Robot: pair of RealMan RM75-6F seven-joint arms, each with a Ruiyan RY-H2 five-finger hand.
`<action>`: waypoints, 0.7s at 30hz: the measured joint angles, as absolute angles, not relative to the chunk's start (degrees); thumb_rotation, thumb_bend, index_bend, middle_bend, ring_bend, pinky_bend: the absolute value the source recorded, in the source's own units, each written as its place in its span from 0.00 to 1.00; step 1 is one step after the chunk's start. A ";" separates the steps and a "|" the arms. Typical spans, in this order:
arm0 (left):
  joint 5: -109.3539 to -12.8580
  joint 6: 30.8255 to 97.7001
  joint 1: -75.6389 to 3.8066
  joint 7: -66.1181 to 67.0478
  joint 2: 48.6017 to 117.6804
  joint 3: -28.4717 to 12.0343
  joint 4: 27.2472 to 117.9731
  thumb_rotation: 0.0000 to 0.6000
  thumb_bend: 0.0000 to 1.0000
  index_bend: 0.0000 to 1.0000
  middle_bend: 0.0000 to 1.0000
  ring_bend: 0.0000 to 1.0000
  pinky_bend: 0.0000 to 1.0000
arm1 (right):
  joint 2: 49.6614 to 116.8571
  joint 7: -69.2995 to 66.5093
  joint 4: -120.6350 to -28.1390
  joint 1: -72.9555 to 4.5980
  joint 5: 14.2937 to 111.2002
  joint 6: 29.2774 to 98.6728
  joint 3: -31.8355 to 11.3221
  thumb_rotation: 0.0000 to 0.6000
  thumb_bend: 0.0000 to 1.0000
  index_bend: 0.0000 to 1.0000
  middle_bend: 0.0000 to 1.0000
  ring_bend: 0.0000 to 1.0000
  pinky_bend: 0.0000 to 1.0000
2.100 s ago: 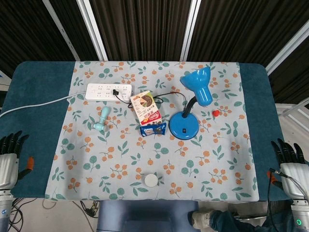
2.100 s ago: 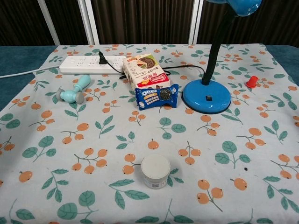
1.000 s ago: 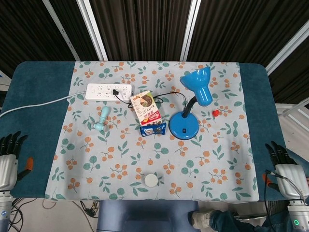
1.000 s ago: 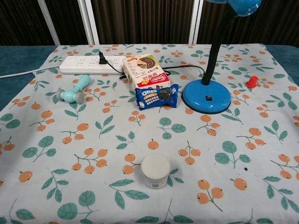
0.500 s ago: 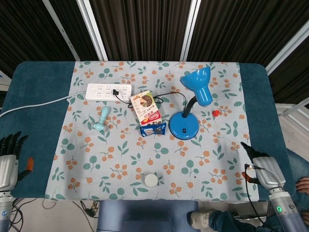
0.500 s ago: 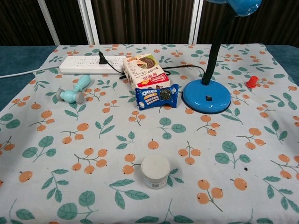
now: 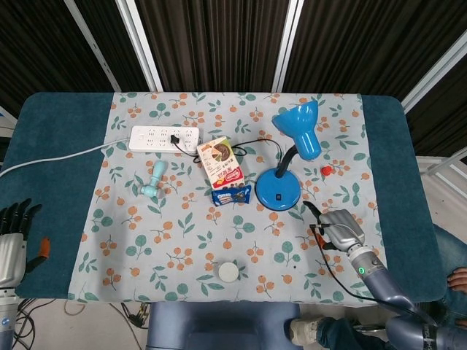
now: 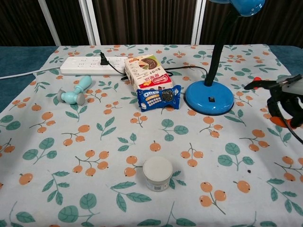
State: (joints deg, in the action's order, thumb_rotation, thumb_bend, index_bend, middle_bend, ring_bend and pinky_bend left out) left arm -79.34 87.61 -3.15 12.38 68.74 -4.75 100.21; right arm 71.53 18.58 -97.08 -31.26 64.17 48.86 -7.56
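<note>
My right hand (image 7: 337,227) hovers over the floral cloth (image 7: 146,248), just to the front right of the blue desk lamp's base (image 7: 277,191). It holds nothing. In the chest view this hand (image 8: 284,101) enters from the right edge, one finger stretched left toward the lamp base (image 8: 209,98) and the other fingers hanging down apart. A small red object (image 7: 327,170) lies just beyond it. My left hand (image 7: 11,233) rests off the table's left front corner, fingers spread and empty.
A white power strip (image 7: 164,138) with the lamp's plug lies at the back left. A snack box (image 7: 220,162) and an Oreo pack (image 7: 230,195) sit left of the lamp. A teal toy hammer (image 7: 153,180) lies further left. A white jar (image 7: 229,272) stands near the front edge.
My right hand has swung in from beyond the table's right front edge to a spot over the cloth beside the lamp base. The left hand and all objects stayed put.
</note>
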 measured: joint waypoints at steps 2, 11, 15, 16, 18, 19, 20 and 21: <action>-79.29 87.54 -3.17 12.32 68.69 -4.77 100.23 1.00 0.47 0.14 0.04 0.03 0.05 | 72.83 21.03 -96.96 -33.22 60.90 47.63 -8.16 1.00 0.59 0.00 0.64 0.73 0.68; -79.03 87.35 -3.16 12.27 68.47 -4.77 100.47 1.00 0.47 0.14 0.04 0.03 0.05 | 77.24 29.59 -96.04 -39.39 51.68 45.72 -8.28 1.00 0.66 0.00 0.65 0.74 0.76; -79.08 87.34 -3.16 12.12 68.41 -4.77 100.51 1.00 0.47 0.14 0.04 0.03 0.05 | 78.77 32.19 -95.02 -41.71 47.50 45.61 -8.04 1.00 0.67 0.00 0.65 0.74 0.79; -79.14 87.34 -3.17 12.09 68.41 -4.76 100.46 1.00 0.47 0.14 0.04 0.03 0.05 | 79.11 32.71 -94.87 -42.23 46.57 45.74 -8.04 1.00 0.68 0.00 0.65 0.74 0.79; -79.08 87.29 -3.17 12.02 68.41 -4.75 100.39 1.00 0.47 0.14 0.04 0.03 0.05 | 79.87 34.06 -94.70 -43.44 44.71 46.43 -7.96 1.00 0.68 0.00 0.65 0.74 0.81; -79.05 87.27 -3.17 11.97 68.40 -4.76 100.40 1.00 0.47 0.14 0.04 0.03 0.05 | 80.12 34.56 -94.66 -43.86 44.04 46.76 -7.89 1.00 0.69 0.00 0.65 0.74 0.81; -79.05 87.27 -3.18 11.93 68.39 -4.78 100.40 1.00 0.47 0.14 0.04 0.03 0.05 | 80.39 35.09 -94.61 -44.23 43.17 47.08 -7.79 1.00 0.69 0.00 0.65 0.74 0.82; -79.05 87.28 -3.18 11.89 68.37 -4.79 100.42 1.00 0.47 0.14 0.04 0.03 0.05 | 80.57 35.43 -94.55 -44.52 42.52 47.25 -7.71 1.00 0.69 0.00 0.65 0.74 0.82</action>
State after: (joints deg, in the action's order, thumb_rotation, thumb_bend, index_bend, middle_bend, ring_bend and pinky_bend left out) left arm -79.05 87.28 -3.18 11.89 68.37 -4.79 100.42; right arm 80.57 35.43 -94.55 -44.52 42.52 47.25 -7.71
